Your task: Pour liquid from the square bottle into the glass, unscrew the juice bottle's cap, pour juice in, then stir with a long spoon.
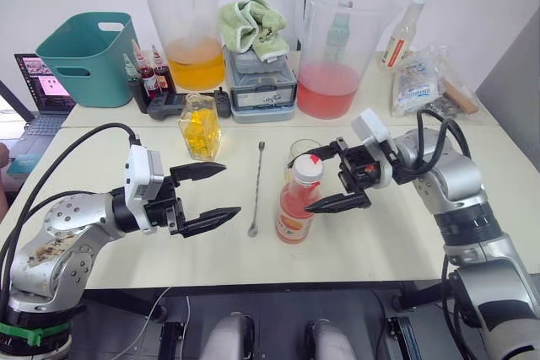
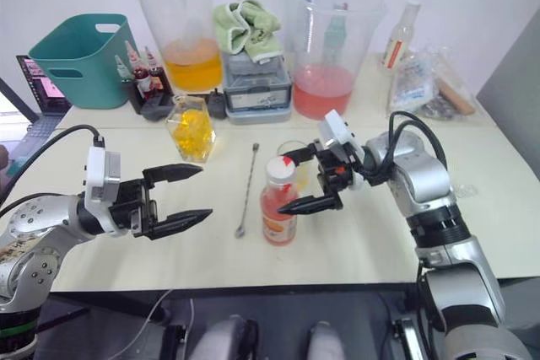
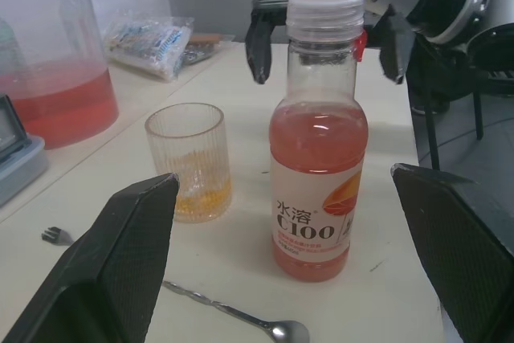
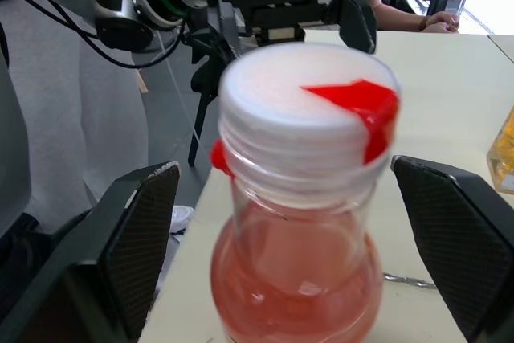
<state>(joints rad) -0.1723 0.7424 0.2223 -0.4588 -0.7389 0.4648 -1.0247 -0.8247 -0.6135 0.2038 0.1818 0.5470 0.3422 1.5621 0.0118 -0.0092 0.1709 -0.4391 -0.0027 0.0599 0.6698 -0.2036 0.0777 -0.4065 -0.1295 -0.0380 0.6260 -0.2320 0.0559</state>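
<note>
Right gripper (image 1: 327, 180) spread wide around the cap (image 1: 307, 167) of the juice bottle (image 1: 297, 202). One finger on the far side, the other on the near side, gaps visible on both sides in the right wrist view, so not clamping yet. Cap is on, with a red tab on top.

Left gripper (image 1: 209, 195) also spread wide, empty, touching nothing. It hovers over the table (image 1: 396, 233) left of the bottle, fingers aimed toward it.

The juice bottle stands upright near the front edge, mostly full of pink liquid. The glass (image 3: 189, 161) sits just behind it, apart, with a thin layer of yellow-orange at the bottom. The long spoon (image 1: 256, 192) lies flat between left gripper and bottle, bowl end toward the near edge. The square bottle (image 1: 199, 127) stands upright farther back, to the left.
</note>
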